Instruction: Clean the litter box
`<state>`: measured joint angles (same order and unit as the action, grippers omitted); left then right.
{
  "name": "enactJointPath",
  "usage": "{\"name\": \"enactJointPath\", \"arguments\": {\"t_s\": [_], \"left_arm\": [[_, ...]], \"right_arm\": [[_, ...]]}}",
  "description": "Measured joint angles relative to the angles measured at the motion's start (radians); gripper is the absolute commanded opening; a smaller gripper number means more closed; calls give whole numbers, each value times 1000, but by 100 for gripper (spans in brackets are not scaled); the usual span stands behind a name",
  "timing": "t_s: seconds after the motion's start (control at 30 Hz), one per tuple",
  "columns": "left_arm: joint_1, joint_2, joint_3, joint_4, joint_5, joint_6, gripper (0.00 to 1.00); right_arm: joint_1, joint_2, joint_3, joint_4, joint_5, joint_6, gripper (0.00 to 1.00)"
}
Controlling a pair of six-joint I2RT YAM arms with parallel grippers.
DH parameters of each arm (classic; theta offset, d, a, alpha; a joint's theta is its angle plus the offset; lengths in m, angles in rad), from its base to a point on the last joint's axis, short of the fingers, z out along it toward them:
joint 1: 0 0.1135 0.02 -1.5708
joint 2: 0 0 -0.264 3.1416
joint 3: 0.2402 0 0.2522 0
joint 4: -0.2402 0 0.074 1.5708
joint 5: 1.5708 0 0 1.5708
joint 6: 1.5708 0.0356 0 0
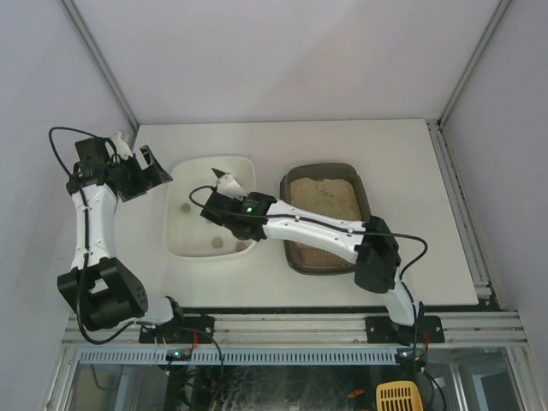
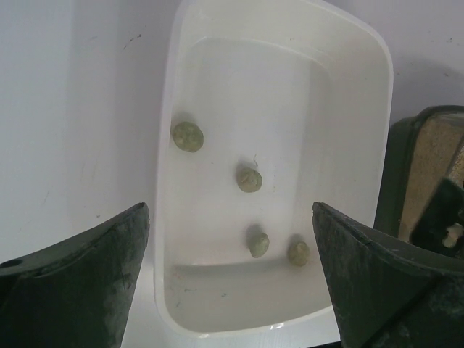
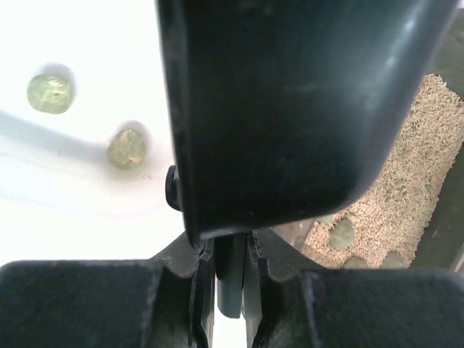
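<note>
The litter box (image 1: 326, 217), a dark tray of beige litter, sits right of centre; its litter (image 3: 395, 192) holds greenish clumps (image 3: 341, 233). My right gripper (image 1: 219, 195) reaches left over the white tray (image 1: 178, 224) and is shut on the handle of a black scoop (image 3: 290, 109), which fills most of the right wrist view. The handle sits clamped between the fingers of the right gripper (image 3: 232, 255). My left gripper (image 1: 137, 155) hovers off the white tray's far left corner, open and empty. In the left wrist view, the left gripper (image 2: 228, 217) frames several clumps (image 2: 249, 178) lying in the white tray (image 2: 362, 109).
White walls close in the table on three sides. The litter box's dark rim (image 2: 424, 123) shows at the right edge of the left wrist view. Two clumps (image 3: 49, 93) lie on the white tray floor left of the scoop.
</note>
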<state>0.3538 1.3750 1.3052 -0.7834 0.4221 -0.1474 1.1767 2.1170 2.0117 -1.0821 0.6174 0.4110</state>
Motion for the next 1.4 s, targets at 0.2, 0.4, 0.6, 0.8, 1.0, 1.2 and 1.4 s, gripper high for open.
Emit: {"name": "enactJointPath", "arguments": {"t_s": [0.2,0.4,0.6,0.8,1.0,1.2,1.4], "left_arm": [[-14,0,-1,15,-2,-11,97],[-189,0,0,25,-167,-9,98],[-597,58,16,64,-294,-58,100],[-787,170,76,82,-401,-234,100],[-895,279,145,146,-461,-441,100],[-982,458,257,148,-517,-516,100],[-1078,579,333,129,-612,-479,99]], "right_arm": [[-62,-289,-208,90,-105,24,0],[-193,-593,-526,235,-298,92,0],[-368,-883,-900,299,-417,227,0],[-384,-1202,-1071,342,-416,362,0],[-418,-1469,-1154,345,-387,460,0],[-439,-1617,-1180,294,-369,515,0],[-444,-1673,-1241,249,-361,536,0]]}}
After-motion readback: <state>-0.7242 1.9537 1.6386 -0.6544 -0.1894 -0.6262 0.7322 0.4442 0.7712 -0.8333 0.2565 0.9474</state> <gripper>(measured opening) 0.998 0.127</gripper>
